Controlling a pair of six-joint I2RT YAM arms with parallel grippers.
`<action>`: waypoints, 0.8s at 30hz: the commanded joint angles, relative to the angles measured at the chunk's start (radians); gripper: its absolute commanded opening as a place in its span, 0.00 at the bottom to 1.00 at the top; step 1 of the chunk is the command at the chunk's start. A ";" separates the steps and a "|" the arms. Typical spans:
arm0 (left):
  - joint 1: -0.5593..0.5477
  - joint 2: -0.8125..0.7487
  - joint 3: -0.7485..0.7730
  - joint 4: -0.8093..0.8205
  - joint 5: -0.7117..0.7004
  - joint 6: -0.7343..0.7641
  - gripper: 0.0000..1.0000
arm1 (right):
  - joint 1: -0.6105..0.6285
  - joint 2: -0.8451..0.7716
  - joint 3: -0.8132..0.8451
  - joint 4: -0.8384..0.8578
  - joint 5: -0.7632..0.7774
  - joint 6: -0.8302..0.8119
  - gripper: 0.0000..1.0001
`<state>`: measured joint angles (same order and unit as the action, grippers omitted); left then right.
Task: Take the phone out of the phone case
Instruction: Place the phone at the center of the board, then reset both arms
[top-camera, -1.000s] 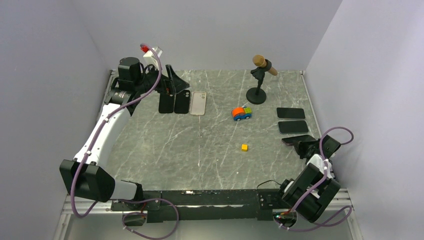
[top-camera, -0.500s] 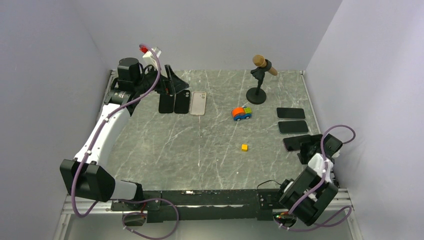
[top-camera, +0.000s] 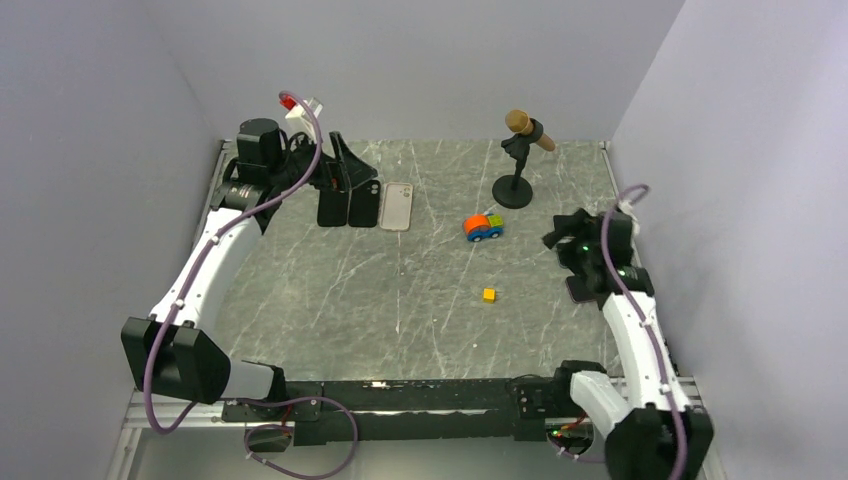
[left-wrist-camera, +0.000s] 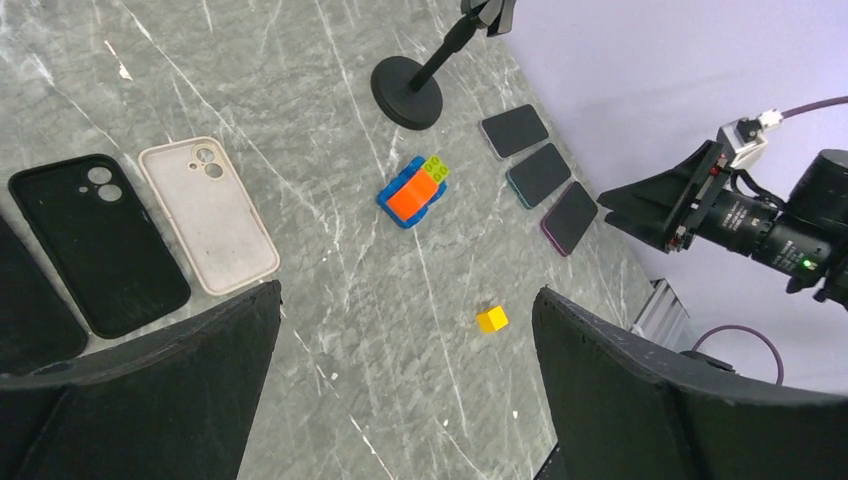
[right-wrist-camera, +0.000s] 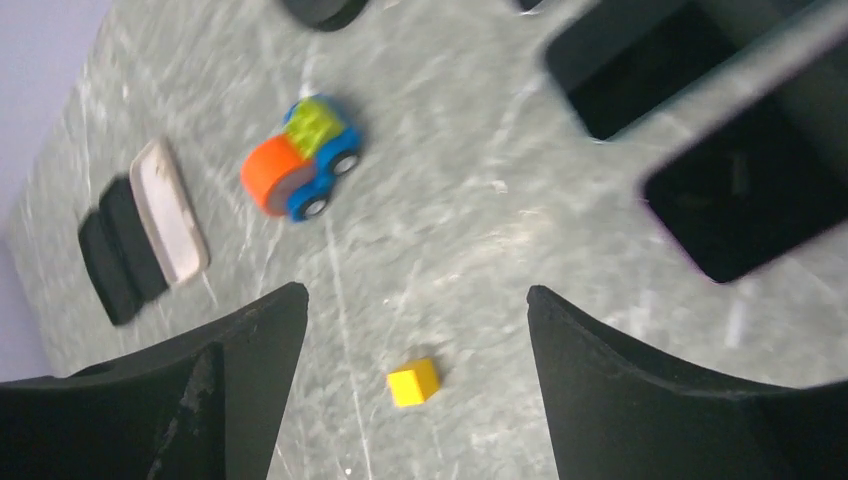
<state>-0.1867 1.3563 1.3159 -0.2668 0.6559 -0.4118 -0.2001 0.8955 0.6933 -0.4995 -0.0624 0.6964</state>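
Left wrist view: three phones lie flat in a row near the right edge of the table. The nearest, the purple-rimmed phone, looks bare; the middle one has a teal rim. Right gripper hangs above the table just beside that row, fingers spread wide with nothing between them. The right wrist view is blurred, but the purple-rimmed phone sits clear of the right finger, untouched. In the top view the right arm hides most of the row. Toward mid-table lie a yellow cube and a toy car, with the mic stand behind them. Far left, a white case and a black case lie side by side, both empty. Left gripper hovers over them, wide open and holding nothing.
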 joint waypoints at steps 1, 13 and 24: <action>-0.006 -0.038 0.019 0.001 -0.052 0.042 1.00 | 0.309 0.068 0.127 -0.018 0.204 -0.024 0.85; -0.024 -0.156 -0.020 0.059 -0.102 0.109 0.99 | 0.840 0.128 0.339 0.040 0.524 -0.173 0.95; -0.105 -0.377 -0.241 0.349 -0.242 0.227 0.99 | 0.850 -0.340 0.018 0.325 0.436 -0.208 1.00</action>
<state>-0.2497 1.0405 1.1450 -0.0975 0.4862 -0.2485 0.6487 0.6800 0.8181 -0.3374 0.4103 0.4973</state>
